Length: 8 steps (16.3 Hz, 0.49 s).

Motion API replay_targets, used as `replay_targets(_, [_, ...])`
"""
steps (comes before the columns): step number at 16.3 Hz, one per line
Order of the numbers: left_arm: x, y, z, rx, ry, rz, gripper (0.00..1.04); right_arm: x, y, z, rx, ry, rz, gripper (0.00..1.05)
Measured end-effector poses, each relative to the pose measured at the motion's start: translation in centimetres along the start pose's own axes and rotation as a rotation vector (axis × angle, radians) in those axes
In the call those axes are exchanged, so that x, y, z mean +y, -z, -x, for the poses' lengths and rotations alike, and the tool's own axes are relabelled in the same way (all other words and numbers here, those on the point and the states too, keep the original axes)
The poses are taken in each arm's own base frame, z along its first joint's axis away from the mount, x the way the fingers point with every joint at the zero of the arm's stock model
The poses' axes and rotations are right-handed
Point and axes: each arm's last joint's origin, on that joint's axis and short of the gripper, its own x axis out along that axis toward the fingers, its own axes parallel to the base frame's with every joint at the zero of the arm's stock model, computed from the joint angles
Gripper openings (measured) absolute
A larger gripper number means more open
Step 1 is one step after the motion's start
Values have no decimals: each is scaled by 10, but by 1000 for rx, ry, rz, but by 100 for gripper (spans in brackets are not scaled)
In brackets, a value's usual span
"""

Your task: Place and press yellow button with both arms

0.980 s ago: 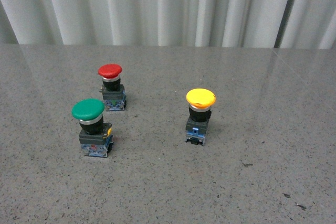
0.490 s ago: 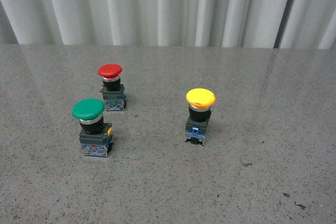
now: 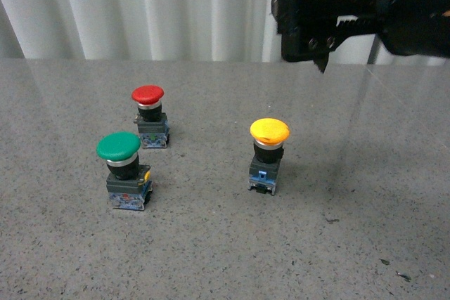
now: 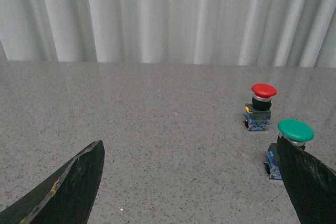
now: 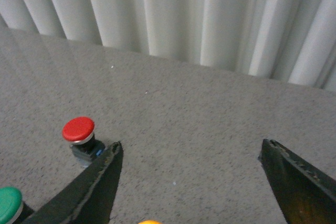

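A grey speckled bench point(image 3: 211, 251), polished enough to carry pale streaks of reflection on its far right side, runs back to a white pleated curtain point(image 3: 140, 5) that closes off the room behind it. A few small dark flecks mark the bench toward the front right. The yellow button point(image 3: 269, 154) stands upright on the bench right of centre, alone. It is well apart from the green button point(image 3: 120, 170) at the front left and the red button point(image 3: 149, 116) a little behind that one. The right arm point(image 3: 415, 5) hangs high at the upper right, above and behind the yellow button, touching nothing. In the right wrist view its jaws are spread wide and empty, fingers point(image 5: 89, 192) framing bare bench, with the red button beside one of them. The left arm's jaws are likewise released and empty, fingers point(image 4: 68, 192) wide apart, with the green button partly hidden behind one.
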Motion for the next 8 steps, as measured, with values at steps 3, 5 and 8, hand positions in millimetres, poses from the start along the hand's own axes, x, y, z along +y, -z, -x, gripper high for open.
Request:
replay_targets(3, [0, 0, 0, 0, 0, 0, 98, 12, 12, -6, 51, -35, -12, 49])
replay_targets(5, [0, 0, 0, 0, 0, 0, 98, 14, 22, -11, 86, -40, -23, 27])
replay_targets(8, [0, 0, 0, 0, 0, 0, 98, 18, 34, -15, 133, -51, -37, 2])
